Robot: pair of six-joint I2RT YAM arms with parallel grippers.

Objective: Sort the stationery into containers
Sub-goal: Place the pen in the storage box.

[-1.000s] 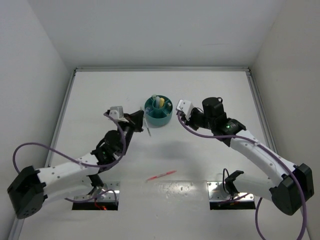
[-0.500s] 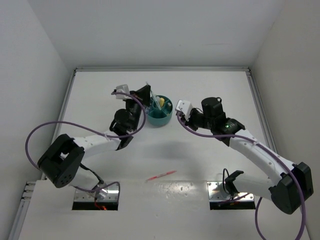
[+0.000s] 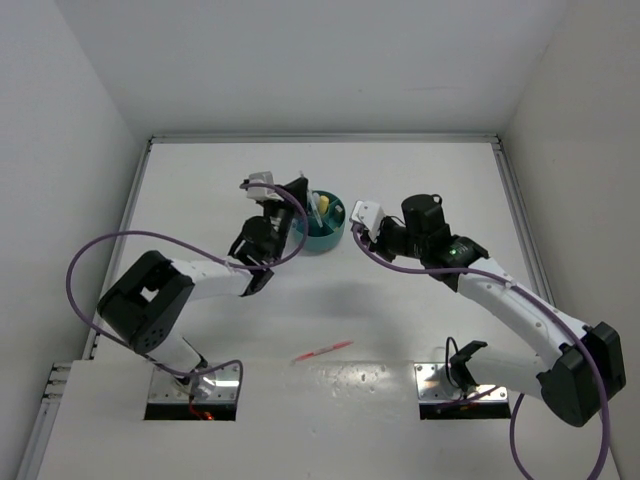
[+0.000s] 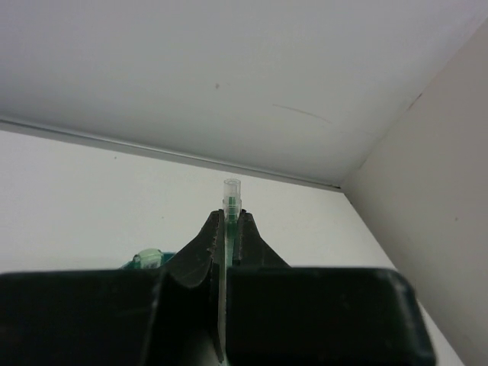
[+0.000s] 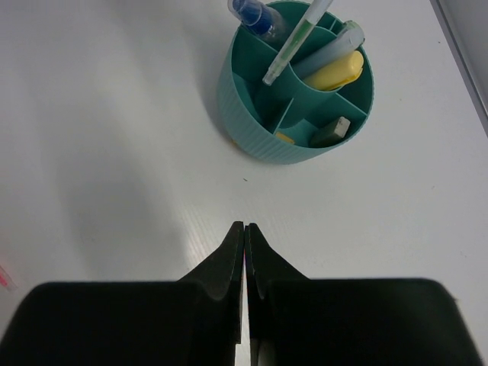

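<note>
Top-down view of a white table (image 3: pixel 420 170) with two robot arms fixed at its near edge. Closest to the arm bases, a thin pink-red pen (image 3: pixel 322 351) lies flat on the table between them, well apart from everything else. Farther in, the right gripper (image 5: pixel 244 227) is clenched with its fingers pressed together and nothing between them; it points toward the round teal bowl (image 5: pixel 229 84), near it but not touching. The bowl sits on the table toward the far middle, between the two grippers. In its central cup are a yellow marker and a pale green marker; in its ring compartments are a blue marker (image 5: pixel 255 15) and a small beige eraser block (image 5: pixel 341 126) beside a darker block. A slim leaning pen (image 5: pixel 297 42) is held with its lower end over a ring compartment. At the bowl's far left rim, the left gripper (image 4: pixel 229 217) is clamped on a green pen (image 4: pixel 230 194), whose clear tip sticks out just past the fingertips toward the back wall. That held pen and the leaning pen are the same one.
</note>
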